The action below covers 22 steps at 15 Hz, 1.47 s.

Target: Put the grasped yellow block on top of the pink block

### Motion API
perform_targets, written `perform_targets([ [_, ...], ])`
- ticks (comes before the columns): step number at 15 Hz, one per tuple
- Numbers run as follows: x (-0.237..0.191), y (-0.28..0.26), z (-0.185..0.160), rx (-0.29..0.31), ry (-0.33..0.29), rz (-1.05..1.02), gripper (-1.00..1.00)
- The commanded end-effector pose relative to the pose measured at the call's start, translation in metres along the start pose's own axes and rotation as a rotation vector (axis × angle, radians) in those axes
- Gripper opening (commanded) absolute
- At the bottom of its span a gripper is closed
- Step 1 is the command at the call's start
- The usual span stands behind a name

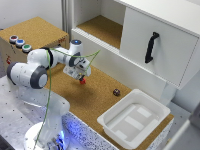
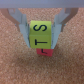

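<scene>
In the wrist view the yellow block (image 2: 40,34), a small cube with black letters on its face, sits between my two fingers (image 2: 22,27). My gripper (image 2: 40,42) is shut on it. Directly beneath it lies the pink block (image 2: 44,51), which looks red, and the yellow block hangs well above its top. In the exterior view my gripper (image 1: 80,74) hangs over the cork surface with the pink block (image 1: 82,81) below its tips. The yellow block cannot be made out there.
A dark small block (image 1: 116,92) lies on the cork toward the exterior view's right. A white bin (image 1: 134,117) stands at the front right. A white cabinet with a black handle (image 1: 151,47) and an open shelf rise behind. A button box (image 1: 20,42) stands at the left.
</scene>
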<state>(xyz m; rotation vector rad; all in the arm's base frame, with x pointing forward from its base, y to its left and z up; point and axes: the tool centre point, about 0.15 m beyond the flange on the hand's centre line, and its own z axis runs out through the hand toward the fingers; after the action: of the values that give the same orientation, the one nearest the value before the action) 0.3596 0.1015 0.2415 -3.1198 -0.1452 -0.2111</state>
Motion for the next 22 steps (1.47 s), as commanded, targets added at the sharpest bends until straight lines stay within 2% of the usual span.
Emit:
perform_targets([
  [1,0.027,0.005,0.026,-0.04,-0.041,0.03,-1.0],
  [5,0.025,0.007,0.023,-0.036,-0.043,0.051,-1.0],
  [6,0.024,0.008,0.021,-0.042,-0.05,0.057,1.0],
  [8,0.019,0.008,0.007,-0.048,-0.045,0.068,1.0],
  [14,0.008,0.002,-0.057,-0.029,0.048,0.063,1.0],
  [20,0.005,-0.016,-0.098,-0.039,0.078,0.019,1.0],
  [22,0.004,-0.024,-0.112,-0.017,0.097,0.025,1.0],
])
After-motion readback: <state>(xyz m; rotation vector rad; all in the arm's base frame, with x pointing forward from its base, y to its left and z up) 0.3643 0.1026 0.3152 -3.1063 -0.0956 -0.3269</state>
